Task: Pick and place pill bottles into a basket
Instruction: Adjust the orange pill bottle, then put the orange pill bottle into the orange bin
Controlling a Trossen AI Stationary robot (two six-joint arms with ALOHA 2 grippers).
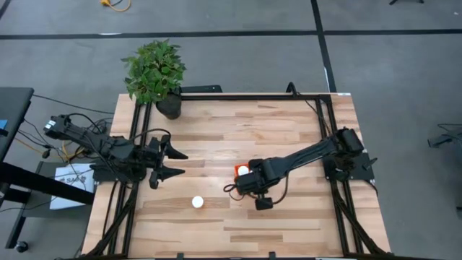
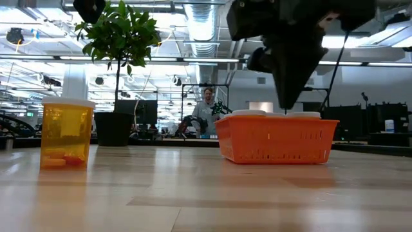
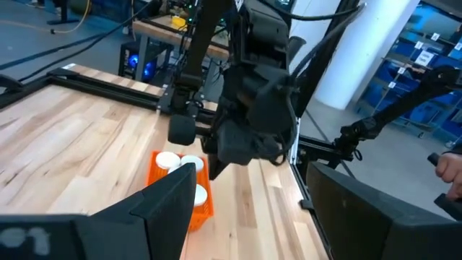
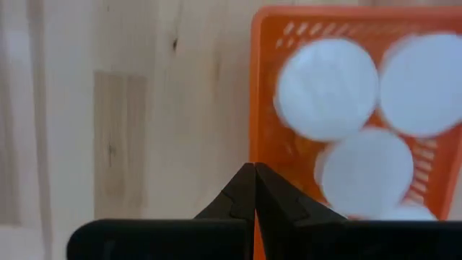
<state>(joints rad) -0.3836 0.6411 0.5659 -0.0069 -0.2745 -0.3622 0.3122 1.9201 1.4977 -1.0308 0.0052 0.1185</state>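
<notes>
From above we see the right pincer (image 1: 254, 189) over the basket (image 1: 237, 170), one pill bottle (image 1: 197, 203) apart on the counter (image 1: 289, 224), the left pincer (image 1: 173, 163) spread and empty. At counter level that bottle (image 2: 66, 134) stands upright, long axis vertical, beside the basket (image 2: 277, 138) — a glancing grasp could topple it. The right wrist shows fingertips (image 4: 254, 189) closed, empty, at the basket's rim (image 4: 254, 87).

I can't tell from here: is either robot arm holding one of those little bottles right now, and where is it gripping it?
Nothing is held. The right pincer is shut and empty over the basket; the left pincer is open at the table's left side.
</notes>
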